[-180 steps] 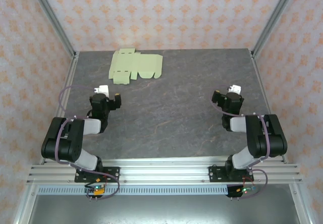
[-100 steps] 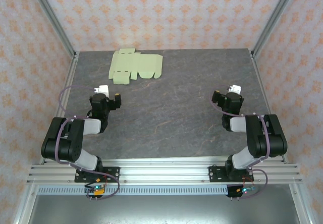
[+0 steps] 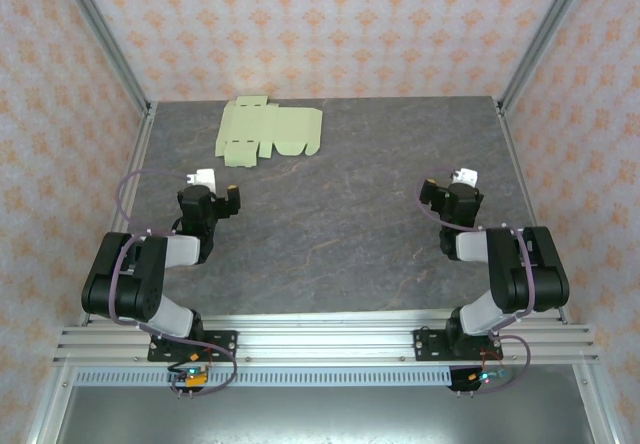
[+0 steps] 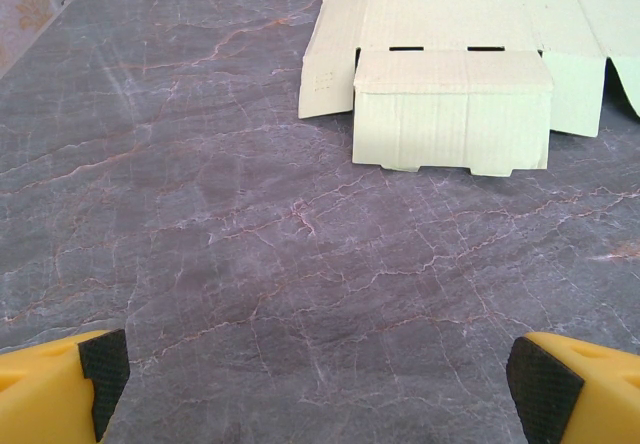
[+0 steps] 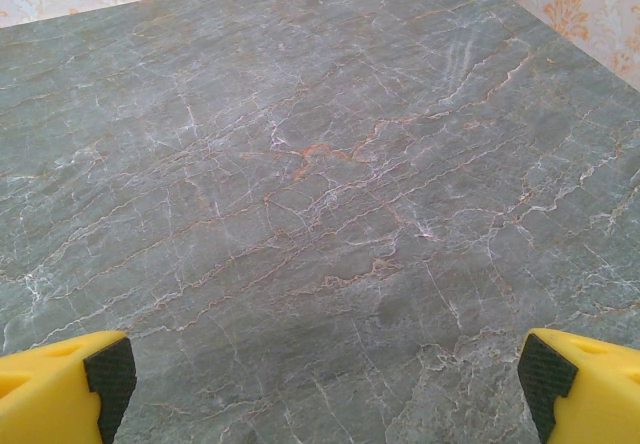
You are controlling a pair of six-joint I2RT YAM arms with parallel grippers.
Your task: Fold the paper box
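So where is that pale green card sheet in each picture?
Top view: the card sheet lies flat near the far left corner of the table.
Left wrist view: card sheet at upper right.
Right wrist view: table running up to the wallpaper.
Shared landmark: the grey veined table.

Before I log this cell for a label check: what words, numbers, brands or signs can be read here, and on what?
No text here can be read.
On the paper box: plain pale green card; a faint mark on its near-left flap is too dim to read.
On the table: grey veined surface, no lettering.
On the walls: a repeating orange ornament, no words.
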